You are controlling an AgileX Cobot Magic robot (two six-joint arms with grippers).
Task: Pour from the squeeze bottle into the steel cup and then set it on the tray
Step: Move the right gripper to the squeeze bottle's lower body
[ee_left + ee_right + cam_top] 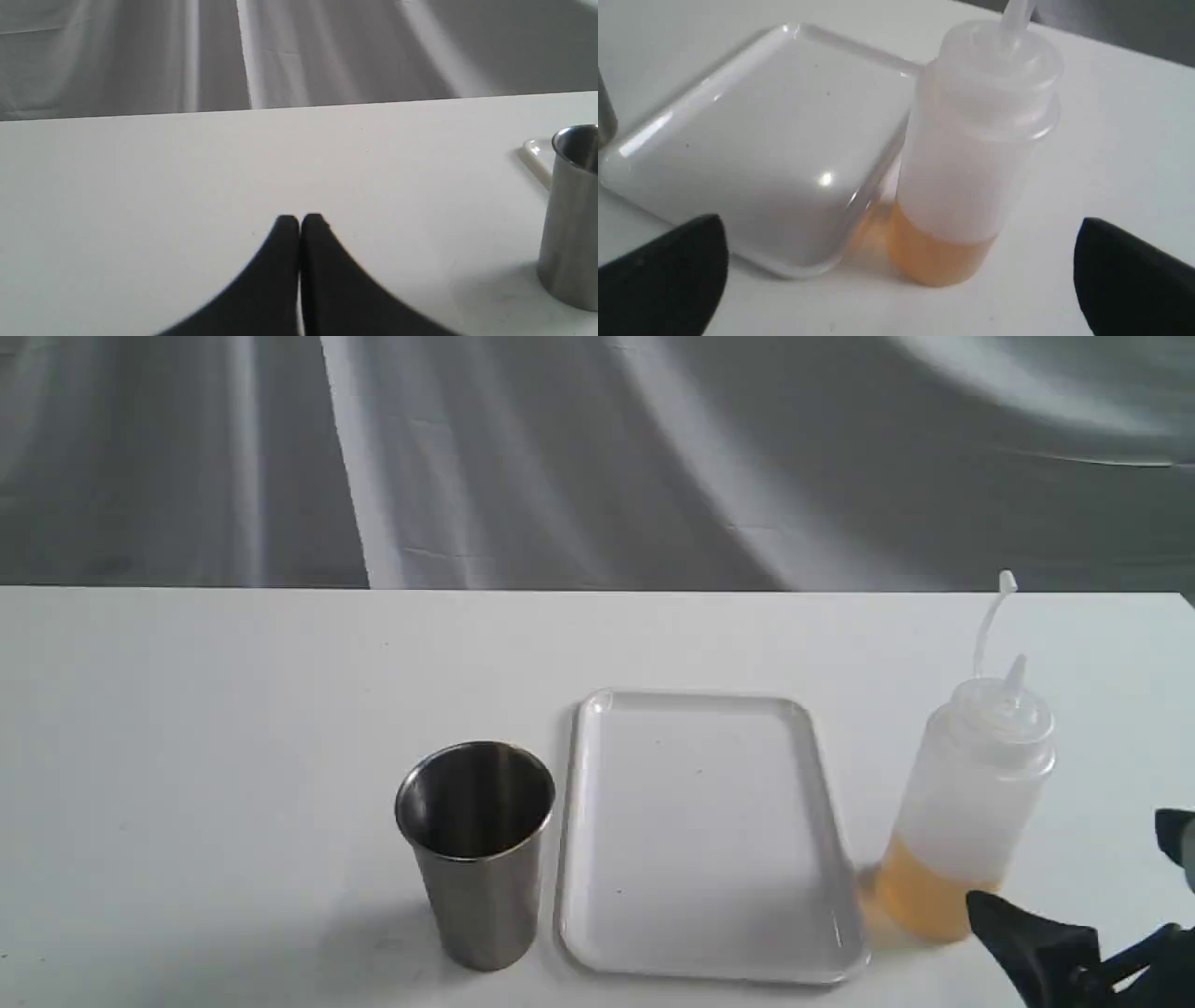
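Right tool (901, 220): fingers spread wide apart, holding nothing; they are well above the bench, pointing towards the squeeze bottle, near it but not touching.
Left tool (299, 219): fingers pressed together, empty, over bare bench (187, 756) with the steel cup off to one side.
Squeeze bottle (971, 812): upright on the bench, just beside the tray's right edge in the exterior view; not on the tray.
Contents: amber liquid fills only the lowest part, so I expect it to be light, with its weight sitting low.
Walls: translucent soft plastic; I judge they will dent under my fingers, and a hard pinch may push liquid up the cone nozzle early (the cap hangs off on its strap, so nothing seems to stop it).
Surface: smooth and likely slippery.
Where I would hold: across the round body, above the liquid line and below the lid's collar, with a gentle grip, never on the nozzle or strap.
Steel cup (478, 859): upright, rigid, just left of the tray; whether they touch I cannot tell.
Tray (700, 840): flat, white, nothing on it.
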